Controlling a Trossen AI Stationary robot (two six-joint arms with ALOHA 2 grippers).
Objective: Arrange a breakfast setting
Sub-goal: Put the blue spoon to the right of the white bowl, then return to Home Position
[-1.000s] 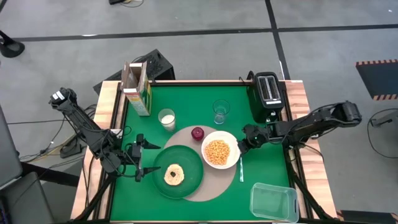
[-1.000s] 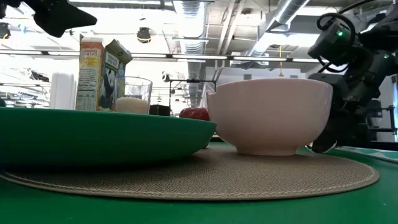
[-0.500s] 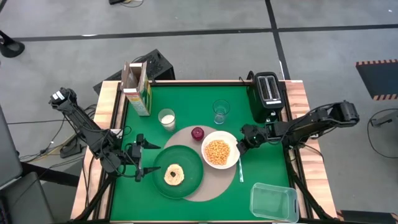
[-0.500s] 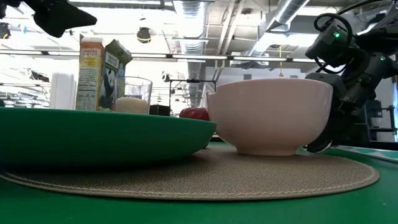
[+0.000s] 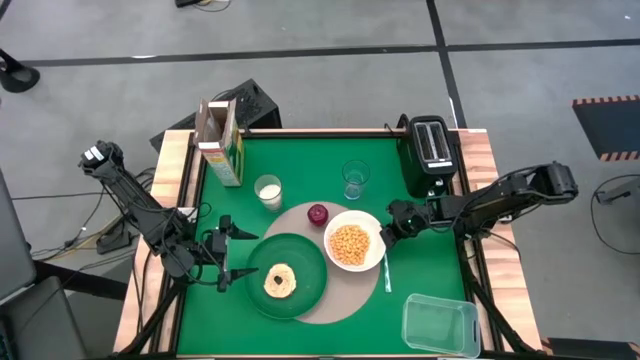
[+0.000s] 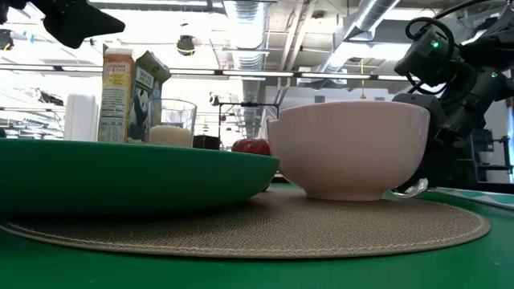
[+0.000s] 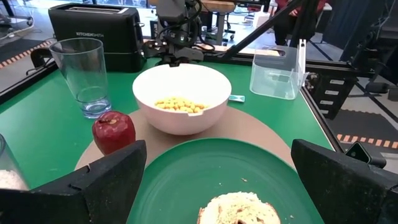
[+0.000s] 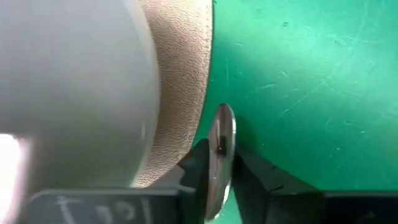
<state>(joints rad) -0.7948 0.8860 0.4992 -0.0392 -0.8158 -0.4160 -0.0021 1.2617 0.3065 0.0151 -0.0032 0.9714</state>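
Observation:
The white bowl of cereal and the dark-green plate with a bagel rest on the round tan mat. The clear glass stands behind the mat, and the cereal box stands at the far left. The metal spoon lies along the table just right of the bowl. My right gripper is at the spoon's far end, opening around it. My left gripper is open and empty left of the plate. My right gripper has the spoon's rounded metal far end between its two fingers, with that end turned on edge. The fingers come low from the table's right side, close beside the bowl's wall. The shiny end sits at the mat's edge, and the handle runs toward the near edge.
A red apple sits on the mat's far edge. A glass of milk stands near the cereal box. A black toaster is at the far right and a clear plastic tub at the near right corner.
In the low view a dark finger of my right gripper beside the bowl has drawn away, and the spoon's shiny end now shows there at the mat's edge. My left arm has kept still.

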